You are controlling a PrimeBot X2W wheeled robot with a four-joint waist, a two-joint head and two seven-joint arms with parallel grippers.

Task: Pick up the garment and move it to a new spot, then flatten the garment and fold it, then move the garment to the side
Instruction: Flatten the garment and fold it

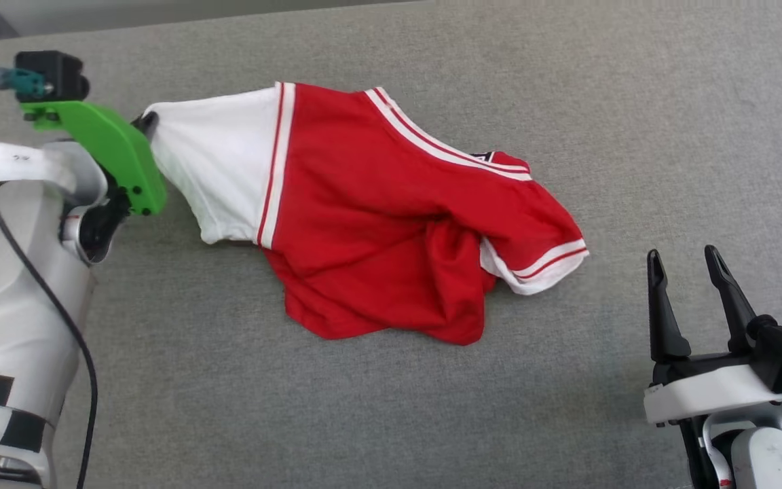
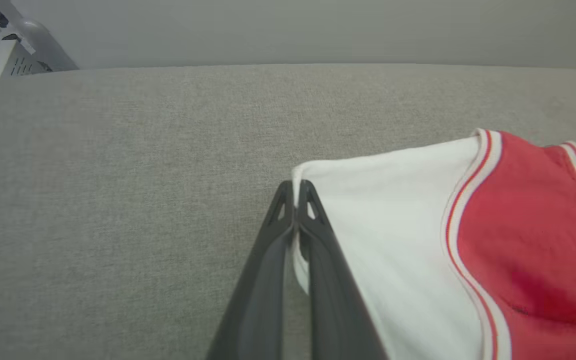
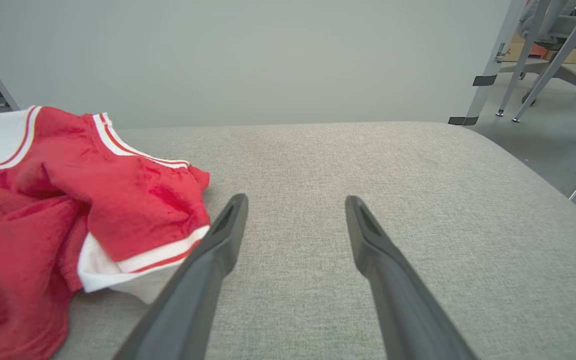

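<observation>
On the grey fabric-covered counter [image 1: 635,102] we see the garment [image 1: 364,217] lying in a crumpled heap near the middle. Its red body is bunched, and one white sleeve stretches toward our left side. Our left hand [image 2: 295,192] has its two dark fingers pressed together on the outer edge of that sleeve, with a fold of white cloth pinched between the tips. Our right hand [image 1: 686,261] sits at the near right, its fingers spread wide with nothing between them. From the head view it stands apart from the garment's other cuff, the white one with red stripe trim.
</observation>
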